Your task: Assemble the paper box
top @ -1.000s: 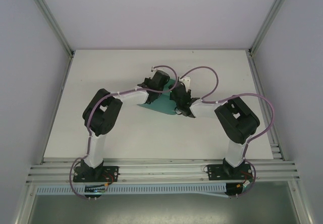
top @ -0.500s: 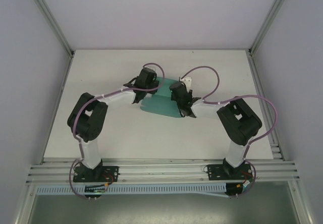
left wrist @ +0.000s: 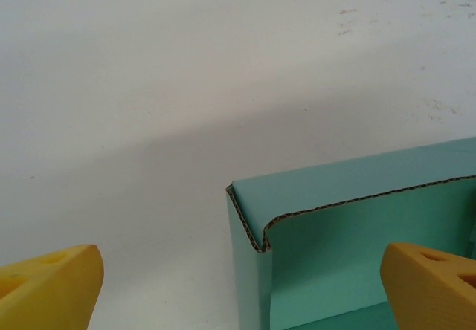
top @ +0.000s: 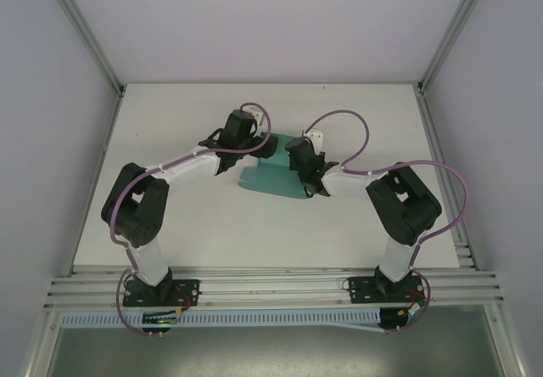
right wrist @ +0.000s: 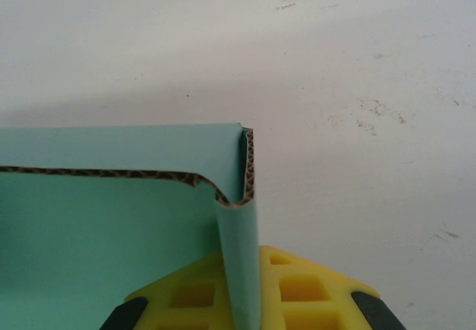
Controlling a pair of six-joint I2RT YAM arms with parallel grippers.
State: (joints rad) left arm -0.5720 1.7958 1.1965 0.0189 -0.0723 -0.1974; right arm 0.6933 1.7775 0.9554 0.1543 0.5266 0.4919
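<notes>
1. The right fingers (right wrist: 305, 289) are closed on an upright end wall of the paper box (right wrist: 97, 248), one finger on each face of the wall with no gap visible.
2. The left fingers (left wrist: 52, 282) are wide apart and hold nothing. A raised corner of the box stands between them, touching neither.
3. The box lies on the surface (top: 170, 216), near its middle and slightly to the far side, between the two wrists. Its base is flat and at least two walls are folded up.
4. The cut edges show corrugated fluting. Expect the box to be light, stiff across each panel, and hinged at the creases. Hard pinching is likely to crush the flutes, and the smooth teal face may slip.
5. Take hold across a wall's thickness, close to a crease or corner, not at mid-span of a free edge.
</notes>
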